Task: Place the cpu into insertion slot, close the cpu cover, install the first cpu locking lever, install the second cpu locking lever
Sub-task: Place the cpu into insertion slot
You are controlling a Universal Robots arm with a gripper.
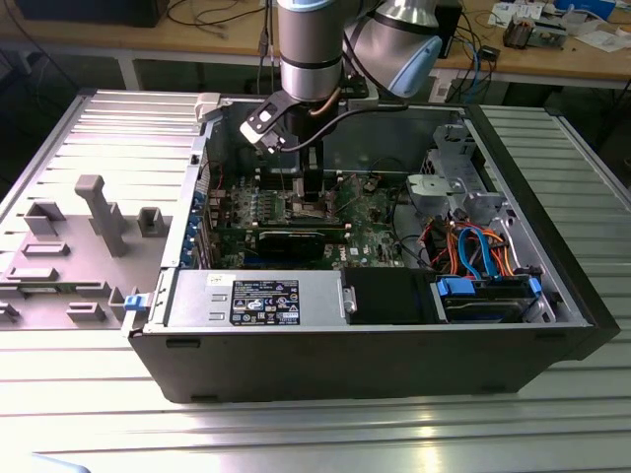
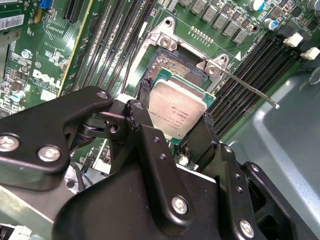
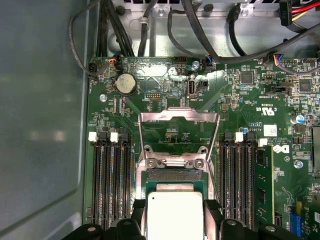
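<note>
In both wrist views my gripper (image 2: 176,114) (image 3: 174,214) is shut on the cpu (image 2: 175,107) (image 3: 174,212), a flat silver-topped square pinched at two opposite edges by the black fingers (image 2: 145,100). The chip hangs just over the insertion slot (image 2: 172,65) (image 3: 172,175). A strip of the slot's tan-gold contact field shows past the chip's far edge. The cpu cover (image 3: 179,116) stands swung up and open behind the slot. A thin metal locking lever (image 2: 250,90) sticks out sideways, unlatched. In the exterior view the gripper (image 1: 311,197) reaches down into the open computer case.
Black memory slots (image 3: 110,175) (image 3: 240,175) flank the socket on the green motherboard (image 1: 375,222). The case holds a power supply (image 1: 256,296), a drive cage with coloured cables (image 1: 473,246), and steel walls (image 3: 45,125). Grey fixtures (image 1: 99,212) stand at the exterior view's left.
</note>
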